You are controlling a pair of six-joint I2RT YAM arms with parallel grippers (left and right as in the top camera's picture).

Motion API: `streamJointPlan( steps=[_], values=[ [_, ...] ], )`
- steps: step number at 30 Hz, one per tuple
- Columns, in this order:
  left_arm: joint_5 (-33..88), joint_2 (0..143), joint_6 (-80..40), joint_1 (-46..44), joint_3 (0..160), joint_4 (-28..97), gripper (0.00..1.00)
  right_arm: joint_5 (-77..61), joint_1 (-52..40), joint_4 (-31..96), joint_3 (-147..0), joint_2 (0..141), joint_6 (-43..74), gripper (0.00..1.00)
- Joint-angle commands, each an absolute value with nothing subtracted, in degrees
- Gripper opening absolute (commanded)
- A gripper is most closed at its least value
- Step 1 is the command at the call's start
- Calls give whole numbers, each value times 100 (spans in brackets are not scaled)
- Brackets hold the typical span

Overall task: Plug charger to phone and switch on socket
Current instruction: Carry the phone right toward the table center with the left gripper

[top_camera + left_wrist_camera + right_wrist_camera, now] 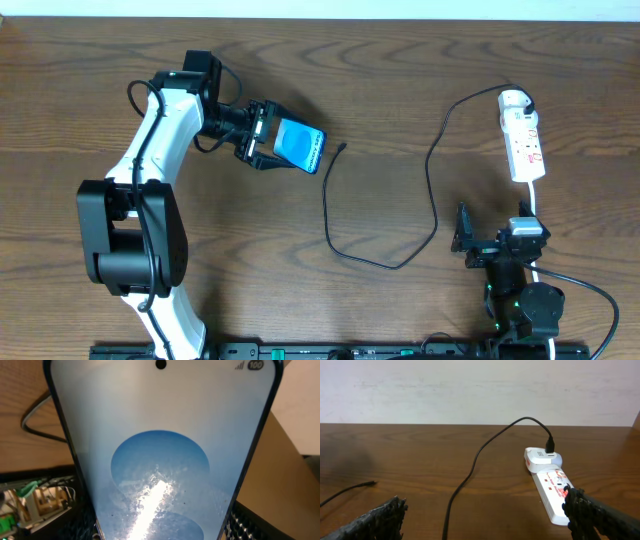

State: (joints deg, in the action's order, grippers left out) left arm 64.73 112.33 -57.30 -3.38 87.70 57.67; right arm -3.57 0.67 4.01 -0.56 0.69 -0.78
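Observation:
My left gripper (pixel 262 140) is shut on the phone (pixel 298 146), holding it left of centre. In the left wrist view the phone's pale blue screen (pixel 160 435) fills the frame, with a black finger pad (pixel 250 525) against its edge. The charger's black cable (pixel 328 215) loops across the table. Its plug tip (pixel 343 148) lies just right of the phone, apart from it. The white adapter (pixel 515 100) sits in the far end of the socket (pixel 527 148). My right gripper (pixel 465 238) stands open near the front edge, the socket (pixel 552 495) by its right finger (pixel 600 517).
The socket's white cord (pixel 536 205) runs toward the right arm's base. The cable (pixel 470 470) crosses the wood between the right gripper's fingers. A pale wall rises behind the table's far edge in the right wrist view.

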Motion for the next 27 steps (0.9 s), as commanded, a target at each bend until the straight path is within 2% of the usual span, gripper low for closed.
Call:
streamJointPlan(
  steps=[1, 27],
  values=[
    [6820, 11098, -6163, -301, 8890, 5780, 66, -314, 27, 405, -32, 36, -137, 99],
    [7531, 11098, -7216, -301, 8890, 5780, 65, -314, 27, 405, -32, 38, -137, 99]
  ],
)
